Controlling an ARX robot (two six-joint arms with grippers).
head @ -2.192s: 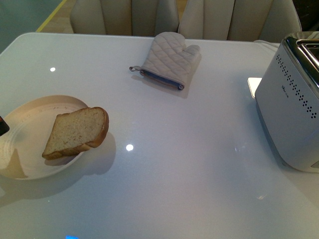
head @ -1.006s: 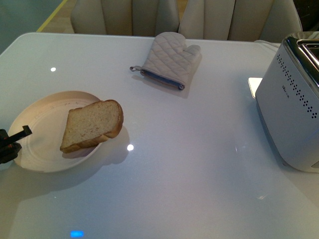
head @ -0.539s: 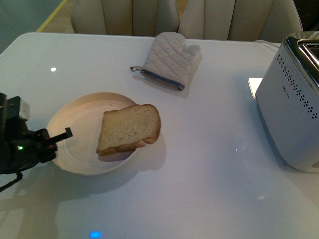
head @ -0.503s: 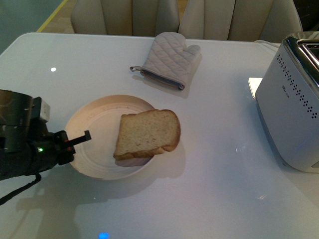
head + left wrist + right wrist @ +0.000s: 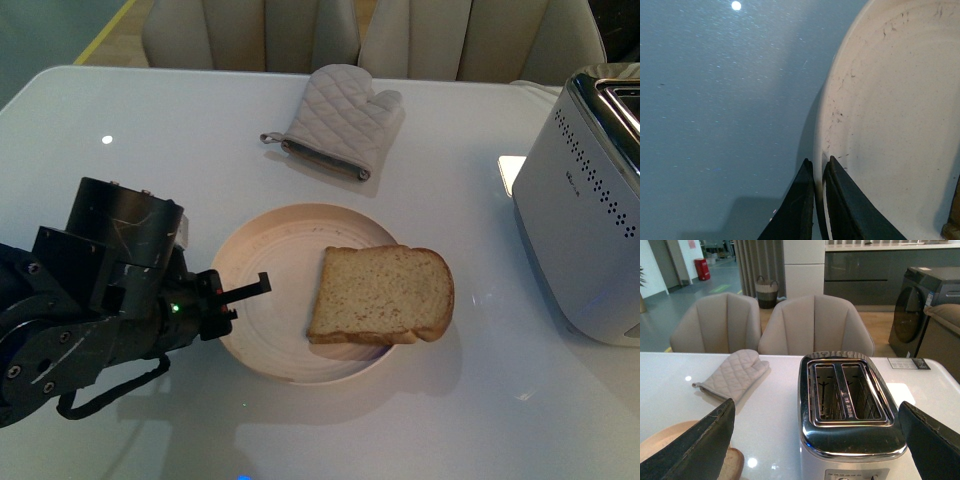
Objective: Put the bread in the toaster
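Soft, cool overhead light, fairly dim. One small lamp glint sits on the glossy table (image 5: 450,420) beyond and left of the plate (image 5: 290,240); soft shadows spread off its near rim.

The left gripper (image 5: 245,293) sits at the 9 o'clock rim of the plate (image 5: 270,240), the bread (image 5: 382,307) overhangs its 3 o'clock rim, the oven mitt (image 5: 340,118) lies toward 12 o'clock, and the toaster (image 5: 585,215) stands farther toward 3 o'clock.
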